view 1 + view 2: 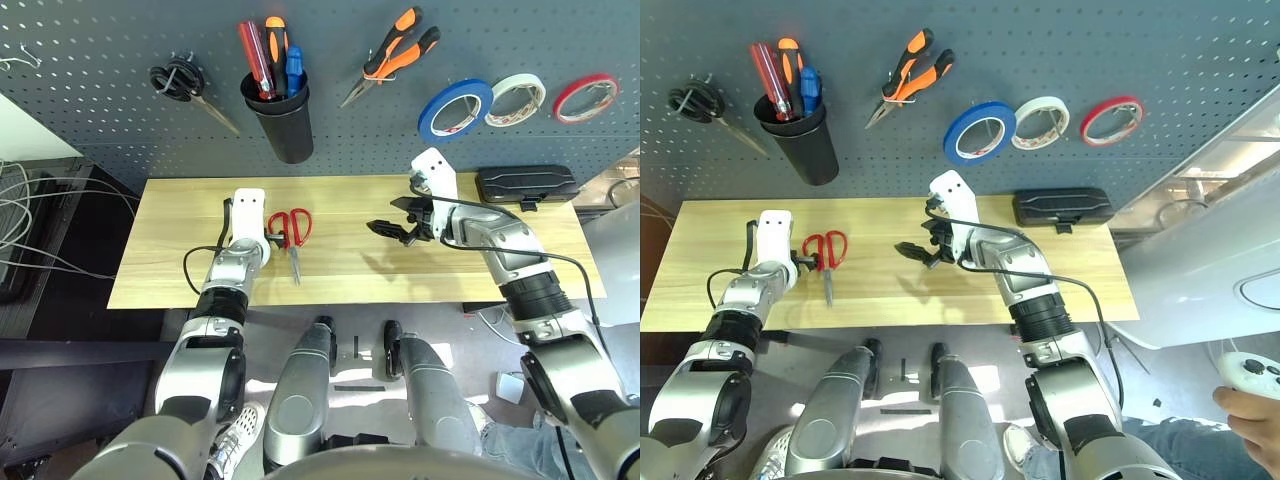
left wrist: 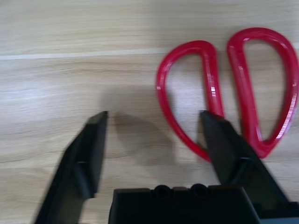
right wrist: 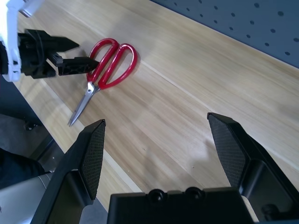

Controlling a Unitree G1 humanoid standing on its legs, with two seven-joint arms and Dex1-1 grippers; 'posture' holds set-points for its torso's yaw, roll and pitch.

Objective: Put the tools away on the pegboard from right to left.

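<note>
Red-handled scissors (image 1: 290, 232) lie flat on the wooden table (image 1: 180, 270), blades pointing toward the front edge. My left gripper (image 1: 272, 238) is open right beside the handles; in the left wrist view one finger (image 2: 219, 140) overlaps the nearer red loop (image 2: 187, 93), the other rests over bare wood. My right gripper (image 1: 390, 222) hovers open and empty above the table's middle. On the pegboard (image 1: 100, 100) hang the blue tape ring (image 1: 455, 108) and the orange-and-black pliers (image 1: 395, 55). The blue screwdriver (image 1: 294, 70) stands in the black cup (image 1: 285, 125).
White (image 1: 517, 98) and red (image 1: 586, 96) tape rolls hang right of the blue ring. Black-handled scissors (image 1: 180, 80) hang on a hook at the board's left. Red and orange screwdrivers share the cup. A black case (image 1: 527, 185) lies at the table's back right.
</note>
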